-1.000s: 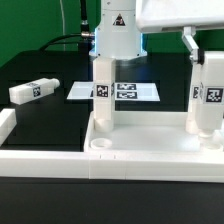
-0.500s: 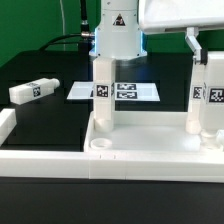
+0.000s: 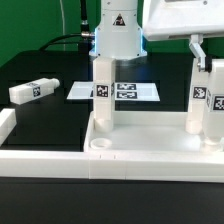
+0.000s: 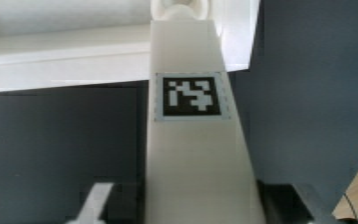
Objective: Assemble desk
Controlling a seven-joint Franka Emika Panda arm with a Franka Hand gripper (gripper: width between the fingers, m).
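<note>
Gripping the white square-bar plastic leg [image 3: 203, 112] near its upper end, our two-finger gripper [image 4: 185, 203] has its jaws closed on the bar, one finger on each side (the wrist view shows the tagged face running straight between them). That leg stands at the corner of the wide white tray-like desk top [image 3: 140, 150] on the exterior view's right, and seems to lean slightly. A second white tagged leg [image 3: 103, 95] stands upright in the tray. A third leg [image 3: 30, 90] lies loose on the black table [image 3: 60, 130], well apart. Our worry is that, with that lean, the leg may bind in its socket. The fingers could also slip on the smooth plastic and let the bar tip against the tray wall.
</note>
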